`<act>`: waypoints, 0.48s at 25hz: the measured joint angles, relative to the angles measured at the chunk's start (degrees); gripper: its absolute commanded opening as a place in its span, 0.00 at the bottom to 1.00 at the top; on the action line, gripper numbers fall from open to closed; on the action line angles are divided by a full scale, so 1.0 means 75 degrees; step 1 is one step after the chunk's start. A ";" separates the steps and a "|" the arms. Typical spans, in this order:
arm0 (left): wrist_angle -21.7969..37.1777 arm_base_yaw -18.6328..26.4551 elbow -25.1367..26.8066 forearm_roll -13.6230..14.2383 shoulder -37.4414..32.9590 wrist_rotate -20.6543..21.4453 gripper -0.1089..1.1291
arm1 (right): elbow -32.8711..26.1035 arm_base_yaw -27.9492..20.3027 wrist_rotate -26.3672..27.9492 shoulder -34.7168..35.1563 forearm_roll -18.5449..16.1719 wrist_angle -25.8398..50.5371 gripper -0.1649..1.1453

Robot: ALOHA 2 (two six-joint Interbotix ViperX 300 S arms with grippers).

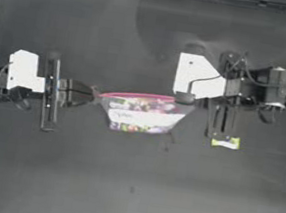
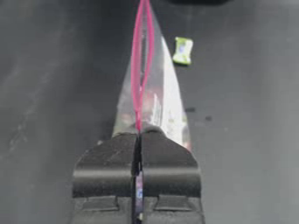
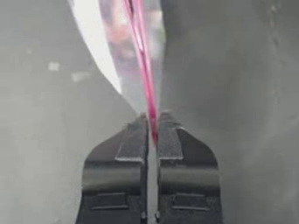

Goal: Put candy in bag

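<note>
- Dark matte table [image 1: 127, 187] is carrying everything; its middle is where the clear plastic zip bag with a pink-red mouth strip [image 1: 143, 116] is hanging, stretched between 2 grippers.
- Small pale yellow-green wrapped candy [image 1: 225, 142] is lying outside the bag, toward the table's right edge, so insertion is not yet done.
- Left gripper [image 1: 95, 95] is pinching the strip's left end, jaws closed on it.
- Right gripper [image 1: 184, 98] is clamping the right end likewise, its arm reaching in level from the right.

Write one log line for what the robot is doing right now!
left gripper: shut on bag left end | right gripper: shut on right end | pink strip taut | candy: on table, outside bag
</note>
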 measured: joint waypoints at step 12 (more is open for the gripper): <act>0.0727 -0.0375 -0.0141 0.0000 -0.0387 0.0012 0.16 | 0.0000 0.0434 0.0434 -0.0199 -0.0012 0.0047 0.27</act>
